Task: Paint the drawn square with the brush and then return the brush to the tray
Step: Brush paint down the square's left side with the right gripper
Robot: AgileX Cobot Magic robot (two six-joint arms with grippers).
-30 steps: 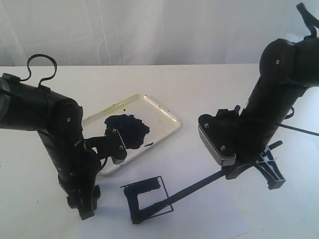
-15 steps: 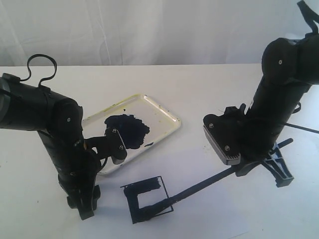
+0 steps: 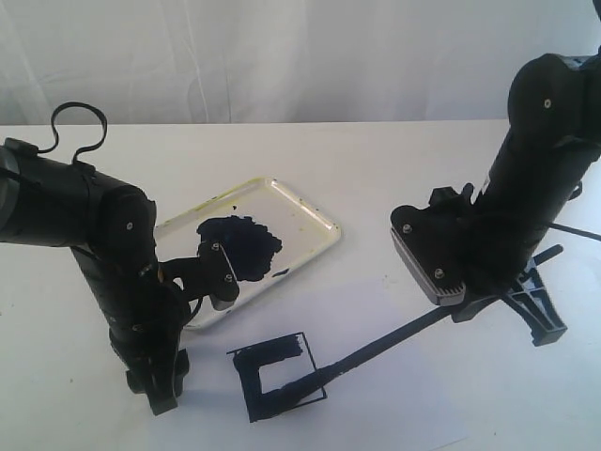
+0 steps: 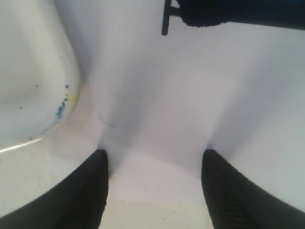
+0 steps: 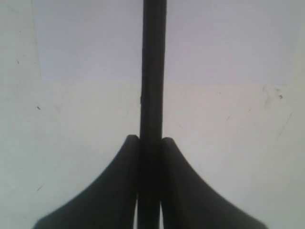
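The drawn square (image 3: 282, 374) lies on white paper near the front. Its far band and left side are dark with paint, and its middle is white. The brush (image 3: 376, 349) slants down from my right gripper (image 3: 467, 315), which is shut on its handle, to a tip resting on the square's near edge. In the right wrist view the brush (image 5: 153, 71) runs straight out between the closed fingers of the right gripper (image 5: 151, 140). The tray (image 3: 315, 214) holds a dark paint blob (image 3: 239, 246). My left gripper (image 3: 155, 395) (image 4: 152, 157) is open and empty over the paper beside the tray's corner (image 4: 38, 86).
The left forearm (image 3: 122, 254) leans over the tray's near-left side. The paper's front edge (image 3: 441, 443) runs close to the square. A dark painted part of the square (image 4: 228, 12) shows at the border of the left wrist view.
My right arm has shifted to the right, drawing the brush a little rightward along the square's near edge. The left arm has not moved.
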